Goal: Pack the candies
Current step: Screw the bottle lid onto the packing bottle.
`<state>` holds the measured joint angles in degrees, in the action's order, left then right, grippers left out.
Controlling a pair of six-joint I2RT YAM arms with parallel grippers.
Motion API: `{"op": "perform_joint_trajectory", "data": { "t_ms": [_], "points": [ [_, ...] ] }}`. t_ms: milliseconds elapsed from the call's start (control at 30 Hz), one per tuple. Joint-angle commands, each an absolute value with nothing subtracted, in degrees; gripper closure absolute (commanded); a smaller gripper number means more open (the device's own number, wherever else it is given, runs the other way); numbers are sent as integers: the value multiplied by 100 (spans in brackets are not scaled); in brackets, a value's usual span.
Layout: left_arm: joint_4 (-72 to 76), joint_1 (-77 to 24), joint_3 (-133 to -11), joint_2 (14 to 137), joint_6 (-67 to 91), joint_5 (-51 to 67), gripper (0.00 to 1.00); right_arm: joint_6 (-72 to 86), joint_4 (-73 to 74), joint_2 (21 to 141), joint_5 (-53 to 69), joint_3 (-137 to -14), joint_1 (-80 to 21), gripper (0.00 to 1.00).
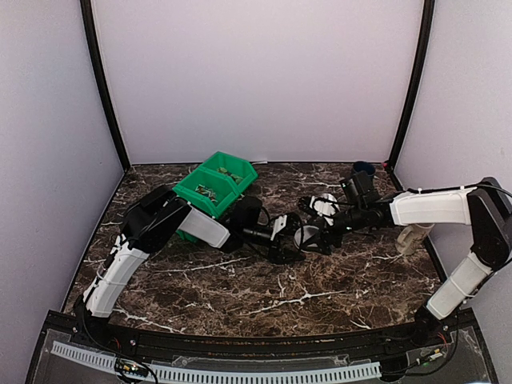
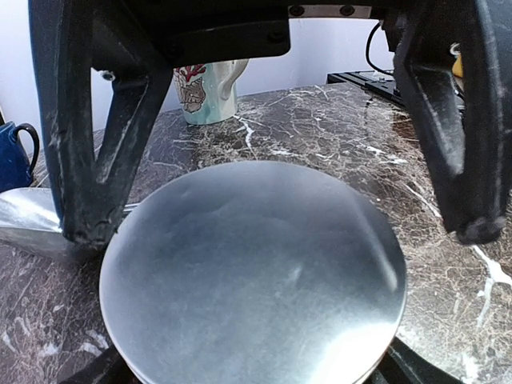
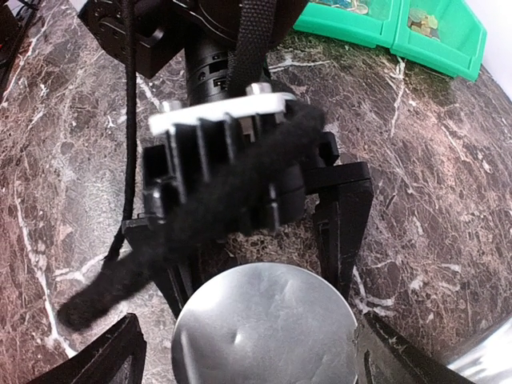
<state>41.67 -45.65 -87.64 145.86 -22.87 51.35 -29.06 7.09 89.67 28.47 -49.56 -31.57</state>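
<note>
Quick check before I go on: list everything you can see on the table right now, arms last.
bins: at least two, green, far side of the table, left of centre
candies: several small pieces, mixed colours, inside the bins
lid: one, round, silvery, mid-table between the two grippers
blue mug: one, dark blue, far right
printed mug: one, whitish with a red print, right side
shiny object: one, silvery, beside the lid, kind unclear
left gripper: open, fingers either side of the lid
right gripper: open, facing the left one across the lid
</note>
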Motion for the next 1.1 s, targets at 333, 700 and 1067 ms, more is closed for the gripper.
{"op": "perform_joint_trajectory", "data": {
  "t_ms": [333, 700, 1067],
  "points": [
    [2409, -4527, -8191, 15706, -3226, 4665, 14, -2739, 891, 9013, 2315, -4983, -3286, 9],
    [2399, -4527, -8209, 15715, -3234, 4677, 15, -2670, 901, 9070, 2043, -5012, -3306, 10],
    [2540, -4526, -8209, 15723, -3053, 4419, 16, -2099, 881, 9097, 2057, -5074, -3347, 21]
  ]
}}
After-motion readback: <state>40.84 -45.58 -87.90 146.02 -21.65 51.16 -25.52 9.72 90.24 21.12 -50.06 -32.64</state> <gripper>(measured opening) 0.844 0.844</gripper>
